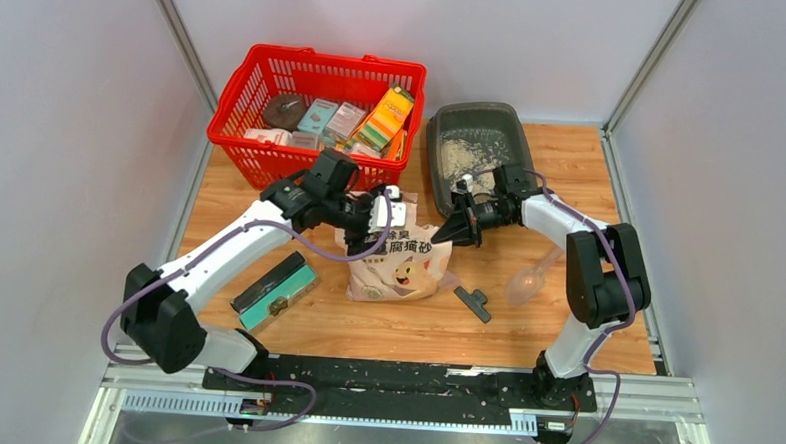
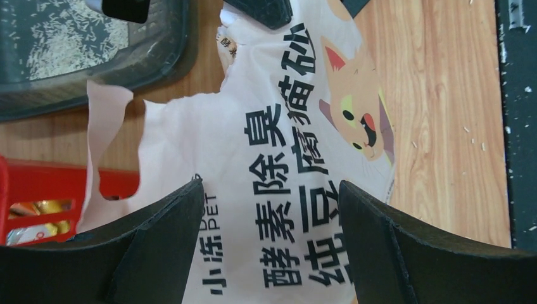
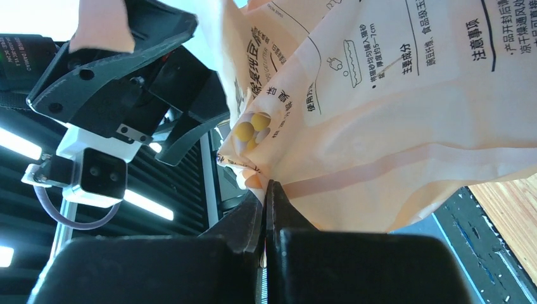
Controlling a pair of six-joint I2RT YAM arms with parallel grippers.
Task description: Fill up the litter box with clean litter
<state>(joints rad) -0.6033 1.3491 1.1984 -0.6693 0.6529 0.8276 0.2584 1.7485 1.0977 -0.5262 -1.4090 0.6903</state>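
Note:
The dark grey litter box (image 1: 513, 122) sits at the back right with pale clean litter (image 1: 467, 157) spread over part of its floor; the left wrist view shows its rim (image 2: 152, 60) and the granules (image 2: 57, 38). The pinkish-beige litter bag (image 1: 399, 267) rests on the table in front of it, its top torn open. My left gripper (image 1: 381, 214) hovers open over the bag's top, the printed face (image 2: 297, 126) showing between the spread jaws (image 2: 271, 187). My right gripper (image 1: 459, 228) is shut on the bag's corner edge (image 3: 266, 189).
A red mesh basket (image 1: 237, 85) full of packages stands at the back left. A teal-and-black box (image 1: 274, 290) lies front left. A clear plastic scoop (image 1: 532, 278) and a small black piece (image 1: 473, 304) lie right of the bag. Stray granules dot the black front rail.

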